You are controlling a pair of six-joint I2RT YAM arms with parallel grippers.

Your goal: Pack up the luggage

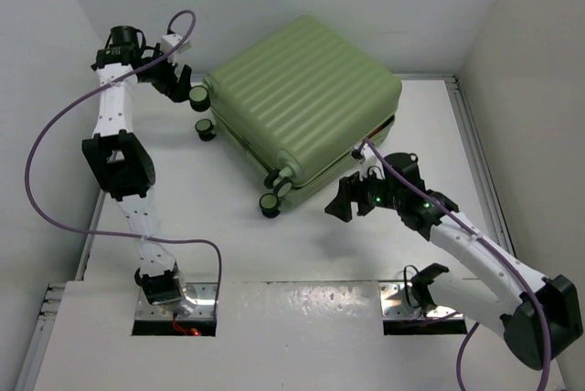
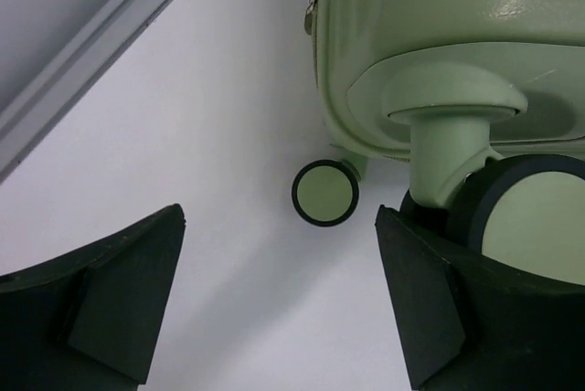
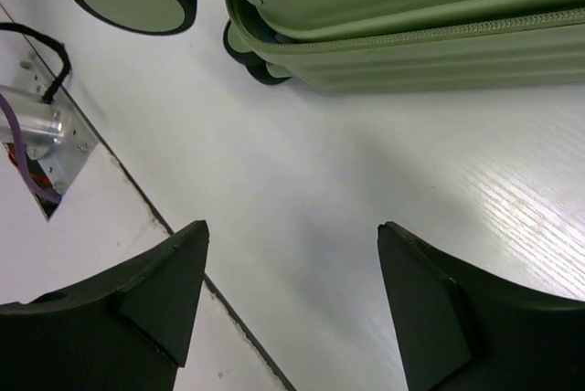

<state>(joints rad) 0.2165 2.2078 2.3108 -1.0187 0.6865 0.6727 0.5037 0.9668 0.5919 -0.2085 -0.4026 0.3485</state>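
The left gripper is released, jaws spread wide, with 1 caster wheel of the luggage just beside the finger on the right of the wrist view. The right gripper is also released, hovering over the table near the case's zipper side. The luggage lies flat, lid down, mid-table.
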